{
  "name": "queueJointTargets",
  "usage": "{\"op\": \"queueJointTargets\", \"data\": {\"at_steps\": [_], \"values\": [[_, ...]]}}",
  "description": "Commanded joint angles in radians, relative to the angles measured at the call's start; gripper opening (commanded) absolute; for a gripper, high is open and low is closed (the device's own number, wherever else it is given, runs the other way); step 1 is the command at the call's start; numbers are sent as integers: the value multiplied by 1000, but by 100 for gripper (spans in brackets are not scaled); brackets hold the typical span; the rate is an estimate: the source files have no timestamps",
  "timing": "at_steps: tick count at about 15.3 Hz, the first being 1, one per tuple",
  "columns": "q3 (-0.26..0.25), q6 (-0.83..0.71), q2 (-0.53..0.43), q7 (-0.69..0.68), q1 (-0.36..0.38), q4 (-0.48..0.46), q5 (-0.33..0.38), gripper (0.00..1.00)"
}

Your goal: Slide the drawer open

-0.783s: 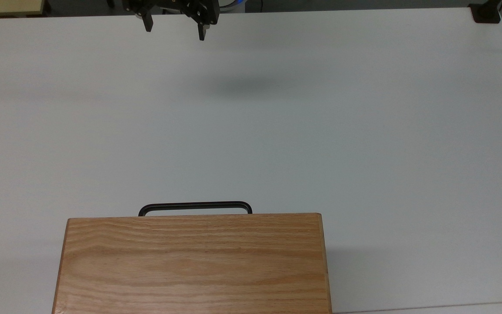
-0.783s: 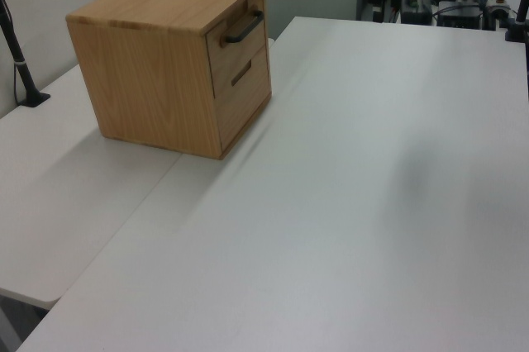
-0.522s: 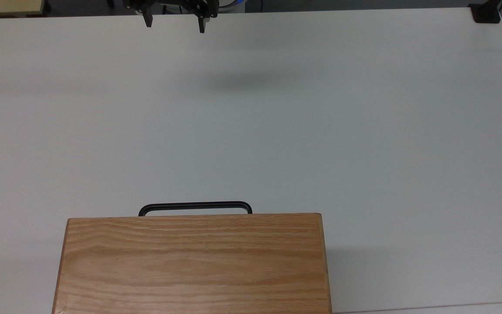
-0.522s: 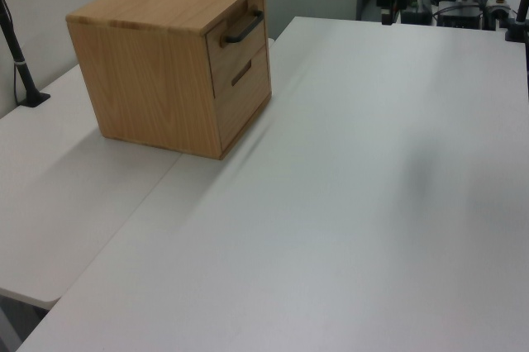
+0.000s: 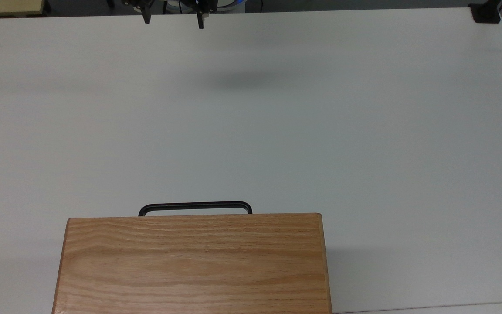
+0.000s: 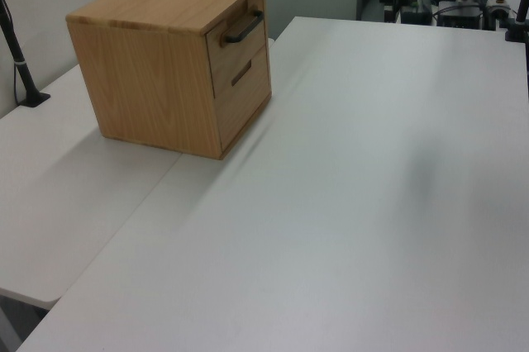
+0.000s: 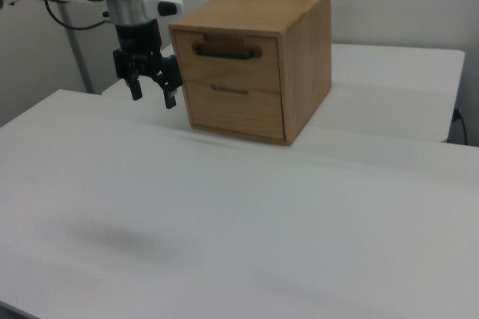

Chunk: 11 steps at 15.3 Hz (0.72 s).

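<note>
The drawer (image 7: 233, 59) sits closed, well apart from the spread fingers (image 7: 171, 97).

White counter (image 5: 364, 131): smooth, matte surface. One oak two-drawer cabinet (image 5: 194, 261) stands directly on it. A black clamp base (image 5: 485, 13) sits at the corner well apart from the cabinet.

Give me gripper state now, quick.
Gripper: open, holding nothing, hanging above the white table, well clear of the drawer's black handle.
</note>
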Motion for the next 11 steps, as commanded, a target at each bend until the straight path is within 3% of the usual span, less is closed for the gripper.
{"op": "queueJointTargets", "data": {"at_steps": [1, 7, 9, 11], "values": [[2, -5, -5, -28, 3, -6, -11, 100], [4, 69, 60, -3, 2, 7, 50, 100], [2, 172, 74, 116, 2, 7, 128, 100], [2, 263, 109, 258, 5, 9, 148, 100]]}}
